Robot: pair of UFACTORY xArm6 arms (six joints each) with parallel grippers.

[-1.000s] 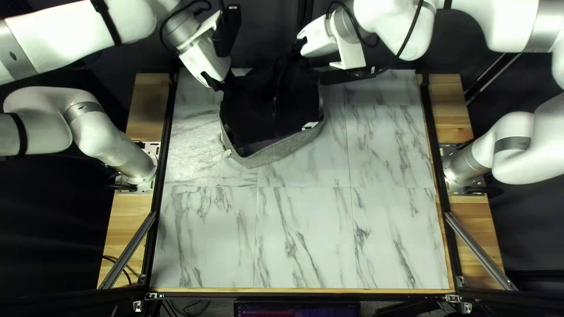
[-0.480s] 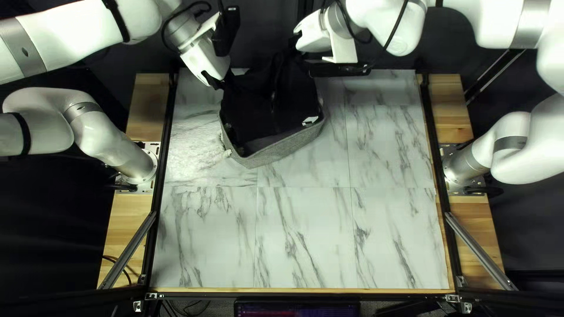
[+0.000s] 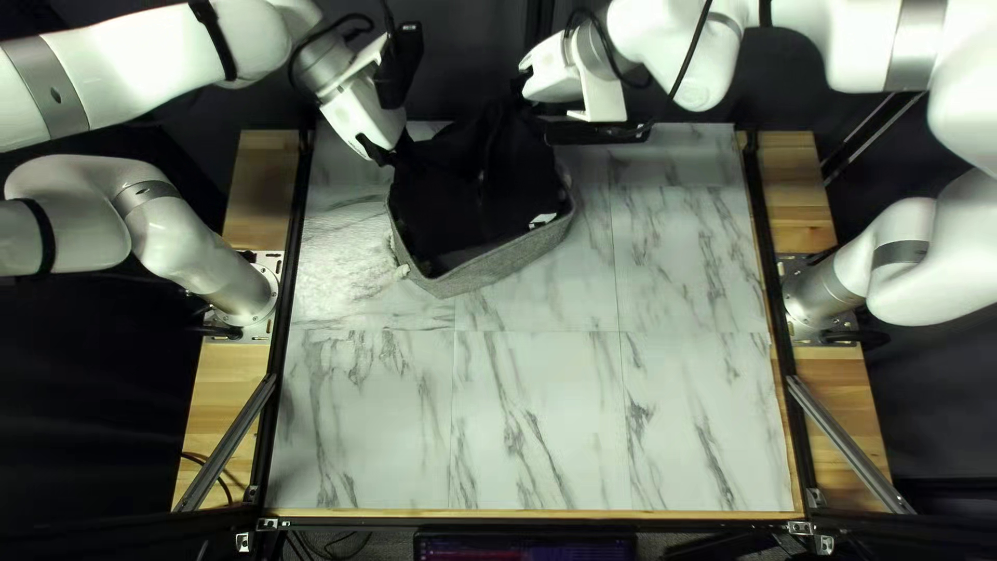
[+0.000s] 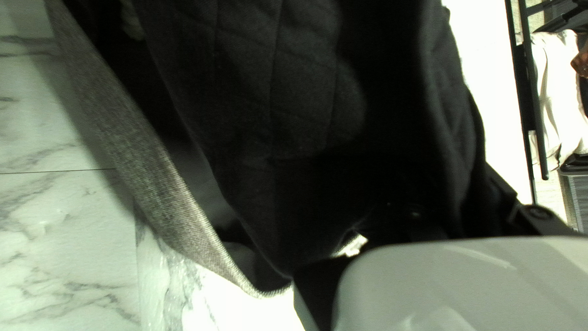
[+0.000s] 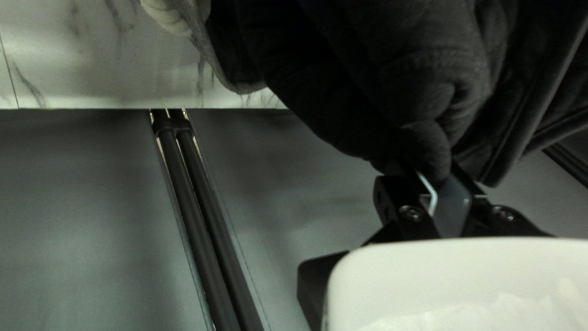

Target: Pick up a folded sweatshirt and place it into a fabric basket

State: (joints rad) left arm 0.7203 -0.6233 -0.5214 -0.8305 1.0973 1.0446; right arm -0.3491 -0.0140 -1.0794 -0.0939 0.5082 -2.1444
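Our right gripper [image 3: 523, 79] clamps the black, quilted sweatshirt [image 3: 501, 171], draped into the angular, grey woven basket [image 3: 499, 266]; we cannot tell our left gripper's [image 3: 384, 156] state.

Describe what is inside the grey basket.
A black sweatshirt hangs partly inside the grey basket, covering most of the interior. Whatever lies beneath the sweatshirt cannot be seen.

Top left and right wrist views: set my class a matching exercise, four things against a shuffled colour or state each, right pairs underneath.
1. basket
2. sweatshirt
3. table top
4. right claw

A. pale, with darker veins
B. shut on the sweatshirt
C. grey-sided
D. black, partly inside the basket

Pairs: 1-C; 2-D; 3-A; 4-B
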